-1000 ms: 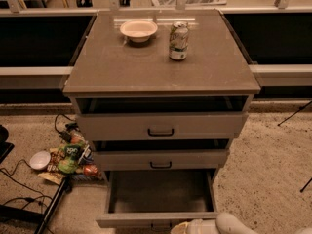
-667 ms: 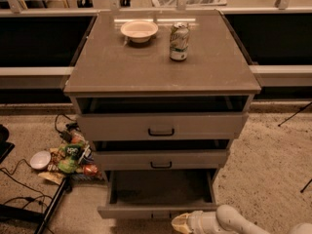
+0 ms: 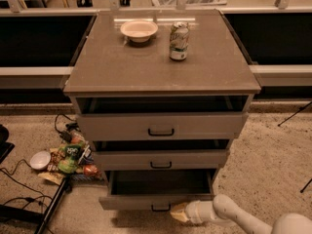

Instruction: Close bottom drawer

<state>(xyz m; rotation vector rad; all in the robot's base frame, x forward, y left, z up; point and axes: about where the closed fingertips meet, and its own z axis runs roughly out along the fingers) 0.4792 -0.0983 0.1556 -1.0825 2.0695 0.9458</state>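
Observation:
The bottom drawer (image 3: pixel 146 201) is the lowest of three grey-brown drawers in the cabinet and stands pulled out, its plain tray empty. Its small black bar handle (image 3: pixel 160 208) sits on the low flat front. My gripper (image 3: pixel 178 212) is at the tip of the white arm that comes in from the lower right. It sits just right of the handle, against the drawer front near the floor.
The middle drawer (image 3: pixel 161 159) and the top drawer (image 3: pixel 161 126) stand slightly open. A bowl (image 3: pixel 139 29) and a can (image 3: pixel 179 41) rest on the cabinet top (image 3: pixel 117 67). Snack packets (image 3: pixel 70 157), a small bowl (image 3: pixel 39 160) and cables lie on the floor at left.
My arm has reached further forward toward the cabinet and my gripper has come up to the bottom drawer's front. The drawer looks pushed in a little.

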